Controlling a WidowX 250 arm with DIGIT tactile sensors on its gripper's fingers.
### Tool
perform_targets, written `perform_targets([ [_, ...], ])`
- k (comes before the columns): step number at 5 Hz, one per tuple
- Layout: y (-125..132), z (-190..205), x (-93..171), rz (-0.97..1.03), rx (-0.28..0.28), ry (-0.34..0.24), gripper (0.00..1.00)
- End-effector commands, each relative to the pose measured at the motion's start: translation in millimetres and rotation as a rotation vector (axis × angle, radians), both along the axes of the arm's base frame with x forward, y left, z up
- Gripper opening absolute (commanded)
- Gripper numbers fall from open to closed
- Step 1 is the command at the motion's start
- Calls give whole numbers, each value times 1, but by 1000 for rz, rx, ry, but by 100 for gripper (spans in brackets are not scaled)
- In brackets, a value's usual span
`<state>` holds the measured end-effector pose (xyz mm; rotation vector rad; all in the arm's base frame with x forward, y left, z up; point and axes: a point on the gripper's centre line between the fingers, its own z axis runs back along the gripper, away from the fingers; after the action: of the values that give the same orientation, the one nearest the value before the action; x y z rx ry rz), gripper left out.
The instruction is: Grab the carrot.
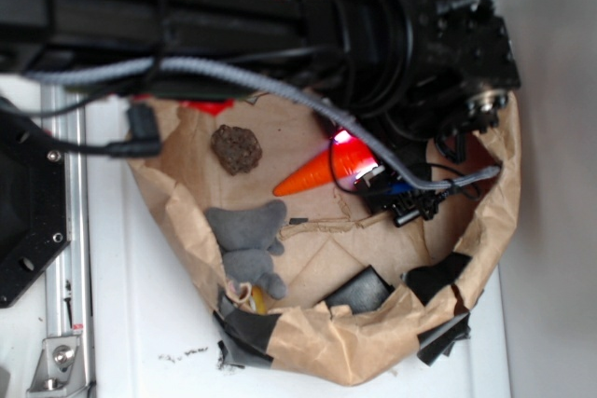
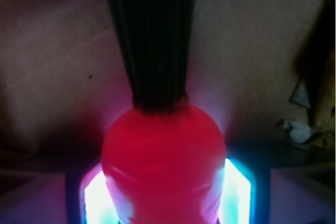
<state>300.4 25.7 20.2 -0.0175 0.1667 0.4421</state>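
The carrot [image 1: 308,176] is glossy orange and lies inside the brown paper bowl [image 1: 373,347], its pointed tip aimed left. Its thick end sits under my gripper [image 1: 359,163], where a pink glow lights it. In the wrist view the carrot [image 2: 163,156] fills the space between the two glowing pads [image 2: 97,198], and its dark stem [image 2: 152,40] runs up the frame. Both pads press against the carrot's sides, so my gripper [image 2: 164,195] is shut on it. Whether the carrot is off the paper I cannot tell.
A brown lumpy ball [image 1: 236,148] lies left of the carrot and a grey plush toy [image 1: 247,244] sits below it. Black tape pieces [image 1: 359,291] patch the bowl's crumpled wall. The arm and its cables [image 1: 233,81] cross overhead; a black plate [image 1: 28,212] stands at the left.
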Motion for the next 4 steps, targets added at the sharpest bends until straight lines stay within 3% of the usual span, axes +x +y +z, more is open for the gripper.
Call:
perform_targets([
  [1,4,80,-18,-330,88,-266,0],
  [2,-1,128,-27,-394,81,-403,0],
  [3,-4,178,-29,-392,66,-420,0],
  [4,-4,189,-30,-365,37,-422,0],
])
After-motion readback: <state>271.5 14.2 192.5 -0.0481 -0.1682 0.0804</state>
